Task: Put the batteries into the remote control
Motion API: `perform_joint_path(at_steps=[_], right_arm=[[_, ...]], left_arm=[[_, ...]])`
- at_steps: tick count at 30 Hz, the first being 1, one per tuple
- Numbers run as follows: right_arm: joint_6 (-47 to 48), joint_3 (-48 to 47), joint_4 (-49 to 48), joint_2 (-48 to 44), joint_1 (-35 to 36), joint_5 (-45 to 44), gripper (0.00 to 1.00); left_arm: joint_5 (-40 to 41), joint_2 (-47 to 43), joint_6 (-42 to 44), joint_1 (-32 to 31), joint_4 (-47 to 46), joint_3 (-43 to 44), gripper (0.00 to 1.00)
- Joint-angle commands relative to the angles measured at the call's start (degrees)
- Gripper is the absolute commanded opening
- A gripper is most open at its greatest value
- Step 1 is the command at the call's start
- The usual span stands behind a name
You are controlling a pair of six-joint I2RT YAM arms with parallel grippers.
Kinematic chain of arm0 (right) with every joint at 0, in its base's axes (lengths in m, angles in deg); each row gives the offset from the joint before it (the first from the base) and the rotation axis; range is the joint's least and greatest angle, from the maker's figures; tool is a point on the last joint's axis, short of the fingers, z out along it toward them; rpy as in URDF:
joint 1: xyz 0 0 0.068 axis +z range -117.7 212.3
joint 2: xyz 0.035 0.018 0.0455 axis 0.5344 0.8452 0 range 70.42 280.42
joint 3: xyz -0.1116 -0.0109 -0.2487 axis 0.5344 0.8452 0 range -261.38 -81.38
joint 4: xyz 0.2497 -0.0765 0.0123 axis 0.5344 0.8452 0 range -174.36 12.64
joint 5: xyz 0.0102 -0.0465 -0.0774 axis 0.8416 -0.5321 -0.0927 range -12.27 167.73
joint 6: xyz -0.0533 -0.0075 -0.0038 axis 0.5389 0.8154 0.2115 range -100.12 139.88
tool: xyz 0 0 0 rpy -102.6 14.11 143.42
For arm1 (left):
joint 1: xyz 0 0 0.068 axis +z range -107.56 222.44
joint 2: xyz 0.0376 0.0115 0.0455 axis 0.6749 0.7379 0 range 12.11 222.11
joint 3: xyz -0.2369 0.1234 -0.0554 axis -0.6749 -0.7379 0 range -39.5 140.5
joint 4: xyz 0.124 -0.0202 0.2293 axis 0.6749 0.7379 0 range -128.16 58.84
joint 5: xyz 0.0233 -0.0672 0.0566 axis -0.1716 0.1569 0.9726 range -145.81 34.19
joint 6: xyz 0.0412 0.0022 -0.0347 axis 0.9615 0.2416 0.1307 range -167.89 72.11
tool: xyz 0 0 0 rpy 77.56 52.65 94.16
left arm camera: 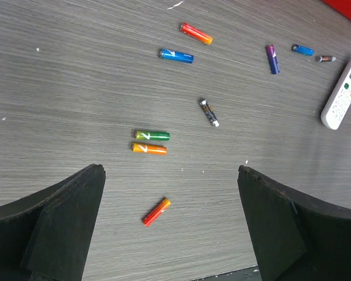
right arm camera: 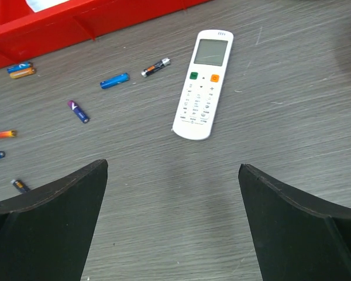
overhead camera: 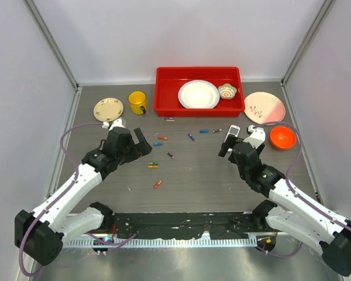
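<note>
White remote control [right arm camera: 202, 85] face-up, batteries [left arm camera: 149, 148] scattered

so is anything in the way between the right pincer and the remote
Nothing visible. The right pincer hangs open over the table, and the remote control lies face up just ahead of it. The nearest batteries lie off to one side, clear of that path.
</note>
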Motion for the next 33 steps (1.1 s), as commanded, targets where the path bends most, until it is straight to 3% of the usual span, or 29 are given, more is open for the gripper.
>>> perform_joint_path(at_steps=[1,5,10,12,13,14,17,33], right_arm=[[0.54,-3.0,0.99,0.21,-0.01,-4.09,1.0],[2.66,-7.21,4.32,3.37,-0.01,-5.14,1.0],[2.75,-9.86,5.73,8.2,-1.5,-6.19,1.0],[1.61,-11.18,6.44,11.62,-4.74,-5.33,1.0],[1.35,-11.44,6.35,12.94,-7.02,-1.49,1.0],[1.17,-11.88,6.0,16.0,-13.75,1.42,1.0],[2.48,-12.41,3.28,21.72,-19.6,7.95,1.0],[1.52,-18.56,-4.37,39.75,-19.61,11.82,1.0]], left_arm=[[-4.01,-1.46,1.38,-0.09,-4.46,0.28,1.0],[-8.06,-3.57,3.31,-0.01,-9.46,-2.27,1.0],[-7.46,-4.46,4.63,-0.01,-9.04,-3.34,1.0],[-7.37,-3.84,4.9,-0.1,-7.46,-2.81,1.0],[-7.72,-3.67,4.9,-0.1,-7.37,-2.63,1.0],[-8.07,-3.93,4.81,-0.18,-7.8,-2.72,1.0],[-10.0,-4.37,4.37,-0.8,-9.29,-4.03,1.0],[-12.91,-7.36,3.49,-1.59,-11.06,-7.37,1.0]])
